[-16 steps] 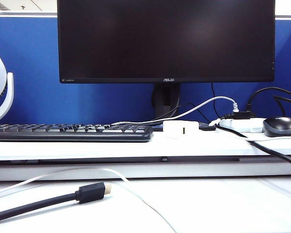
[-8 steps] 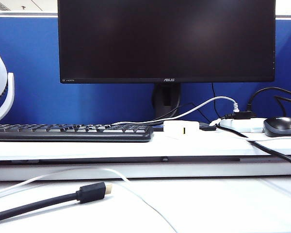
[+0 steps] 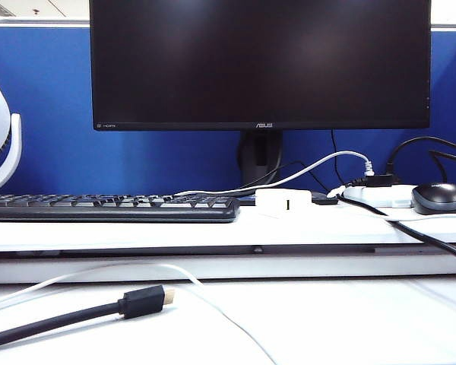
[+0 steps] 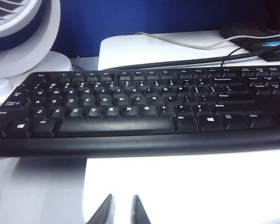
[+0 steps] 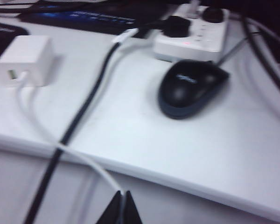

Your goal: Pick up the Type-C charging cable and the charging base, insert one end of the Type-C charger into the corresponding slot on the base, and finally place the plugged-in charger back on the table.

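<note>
Apparently the plug is already seated, so the right gripper (image 5: 121, 207) should let go gently, without tugging the cord. Its fingers sit pressed together on the thin, smooth white Type-C charging cable (image 5: 28, 109), which runs ahead of them up to the charging base (image 5: 25, 58), a small white block on the shelf. The left gripper (image 4: 120, 211), fingers slightly apart and empty, hangs just before the black keyboard (image 4: 130, 109).
</note>
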### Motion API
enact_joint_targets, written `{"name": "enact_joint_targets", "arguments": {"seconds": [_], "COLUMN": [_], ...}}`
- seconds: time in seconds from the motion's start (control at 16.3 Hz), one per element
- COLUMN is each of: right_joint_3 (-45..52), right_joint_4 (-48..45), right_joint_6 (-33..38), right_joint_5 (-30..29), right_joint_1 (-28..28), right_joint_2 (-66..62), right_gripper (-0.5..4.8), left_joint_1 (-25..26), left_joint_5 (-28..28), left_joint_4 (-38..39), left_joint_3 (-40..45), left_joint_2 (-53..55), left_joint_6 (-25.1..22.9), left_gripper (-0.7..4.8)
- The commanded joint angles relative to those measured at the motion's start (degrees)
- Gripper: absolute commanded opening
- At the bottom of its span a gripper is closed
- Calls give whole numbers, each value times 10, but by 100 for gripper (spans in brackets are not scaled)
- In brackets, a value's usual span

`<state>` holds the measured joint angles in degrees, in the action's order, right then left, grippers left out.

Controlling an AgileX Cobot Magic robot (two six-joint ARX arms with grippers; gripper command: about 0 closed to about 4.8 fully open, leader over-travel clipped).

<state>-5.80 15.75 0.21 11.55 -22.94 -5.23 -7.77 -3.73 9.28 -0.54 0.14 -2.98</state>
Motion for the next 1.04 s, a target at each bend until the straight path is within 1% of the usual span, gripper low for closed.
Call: {"name": "enact_joint_targets", "arguments": {"seconds": [0.06, 0.25, 0.31, 0.37, 0.49, 1.04], "right_joint_3": [31, 51, 52, 55, 57, 57], "right_joint_4": [-23, -58, -57, -62, -71, -70], "right_joint_6": [2, -16, -24, -32, -32, -32], "right_joint_5": [9, 7, -3, -39, -40, -40], "right_joint_1": [44, 121, 133, 162, 175, 175], "right_joint_2": [32, 51, 51, 51, 51, 51], "right_gripper": [-6, -6, -6, -6, -6, -6], "left_joint_1": [0, 0, 0, 0, 0, 0], "left_joint_5": [-1, 0, 0, 0, -1, 0], "left_joint_4": [9, 9, 9, 9, 9, 9], "left_joint_3": [1, 1, 1, 1, 1, 1], "left_joint_2": [-1, -1, -1, -1, -1, -1], "left_joint_6": [0, 0, 0, 0, 0, 0], "left_gripper": [61, 61, 61, 61, 61, 61]}}
